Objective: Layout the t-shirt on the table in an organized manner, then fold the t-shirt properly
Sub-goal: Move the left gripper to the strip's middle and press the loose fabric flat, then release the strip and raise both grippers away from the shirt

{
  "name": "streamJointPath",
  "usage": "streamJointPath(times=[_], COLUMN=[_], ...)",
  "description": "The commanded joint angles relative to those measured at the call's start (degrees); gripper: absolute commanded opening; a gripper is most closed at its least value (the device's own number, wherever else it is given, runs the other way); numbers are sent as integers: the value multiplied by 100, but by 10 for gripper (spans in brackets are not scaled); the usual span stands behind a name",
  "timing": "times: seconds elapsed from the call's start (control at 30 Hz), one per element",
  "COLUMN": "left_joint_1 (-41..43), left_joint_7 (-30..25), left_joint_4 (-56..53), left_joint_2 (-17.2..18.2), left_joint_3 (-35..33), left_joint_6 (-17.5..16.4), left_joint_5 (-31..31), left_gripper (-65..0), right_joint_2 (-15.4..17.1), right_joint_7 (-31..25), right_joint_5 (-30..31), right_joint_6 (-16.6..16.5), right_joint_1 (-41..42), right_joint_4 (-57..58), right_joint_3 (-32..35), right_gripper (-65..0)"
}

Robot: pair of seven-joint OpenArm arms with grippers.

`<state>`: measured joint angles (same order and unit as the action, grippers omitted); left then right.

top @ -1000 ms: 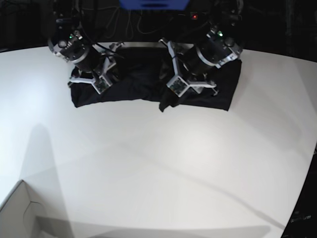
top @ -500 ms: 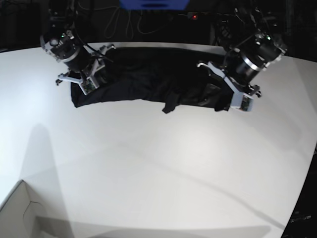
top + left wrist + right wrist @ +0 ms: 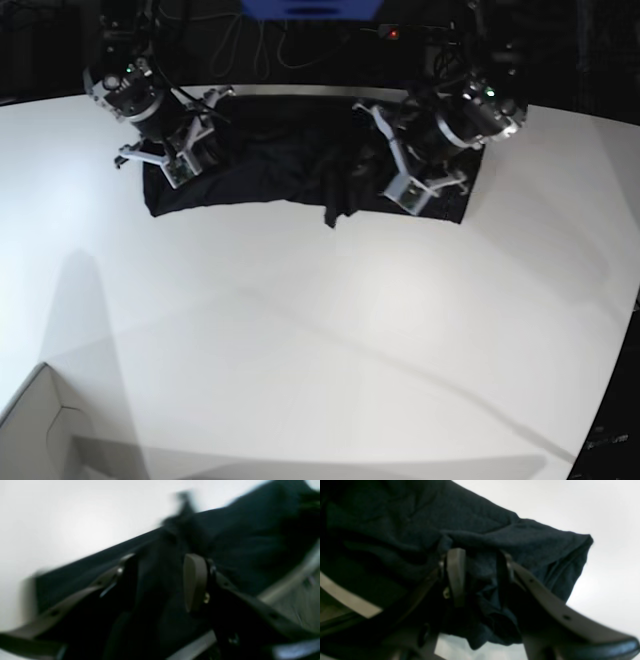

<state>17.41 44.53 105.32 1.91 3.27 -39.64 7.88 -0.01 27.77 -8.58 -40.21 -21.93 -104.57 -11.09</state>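
Cloth comes first: the t-shirt (image 3: 300,165) lies bunched in a long dark band along the far edge of the table (image 3: 330,330), with one loose tail hanging toward the table's middle. Both arms sit over that band. In the right wrist view the right gripper (image 3: 478,576) has its jaws part-way open around a thick fold of the t-shirt, fabric spilling out beneath them. In the left wrist view the left gripper (image 3: 160,580) stands with its jaws part-way apart and dark cloth between them; blur hides whether they actually pinch it, so I cannot tell.

Spreading looks like the step in hand, and to do it well each arm should hold a single layer near an outer end of the band, then draw apart and toward the table's middle, keeping the cloth low so it slides flat instead of rolling.

Only the base view shows the band's full shape, the hanging tail and a pale box (image 3: 35,430) at the table's near corner; only the wrist views show cloth between the jaws
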Motion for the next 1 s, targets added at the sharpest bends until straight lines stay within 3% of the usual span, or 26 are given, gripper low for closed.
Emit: streamJointPath(times=[0.0, 0.07, 0.17, 0.4, 0.5, 0.73, 0.97], left_joint_1=[4, 13, -5, 145, 285, 523, 496], left_joint_7=[-89, -89, -89, -97, -97, -97, -97], left_joint_4=[110, 154, 259, 752, 919, 892, 585], left_joint_2=[86, 288, 455, 648, 640, 701, 701], left_joint_3=[-331, -1043, -1439, -1105, -463, 1673, 3546], left_joint_6=[-36, -36, -36, -36, -36, -36, -36], left_joint_5=[60, 43, 52, 78, 113, 1151, 1572], left_gripper=[-362, -362, -362, -362, -362, -362, -361], right_joint_2=[5, 5, -91, -381, -478, -531, -285], right_joint_7=[-126, -126, -126, -126, -126, 76, 999], right_joint_5=[71, 71, 71, 89, 326, 643, 660], right_joint_6=[21, 21, 21, 21, 21, 21, 21], right_joint_1=[9, 9, 9, 61, 61, 299, 844], right_joint_4=[-96, -105, -140, -219, -316, -140, 792], right_joint_3=[-12, -135, -363, -1128, -1269, -1629, -1629], right_gripper=[-439, -439, -438, -435, -406, -187, -154])
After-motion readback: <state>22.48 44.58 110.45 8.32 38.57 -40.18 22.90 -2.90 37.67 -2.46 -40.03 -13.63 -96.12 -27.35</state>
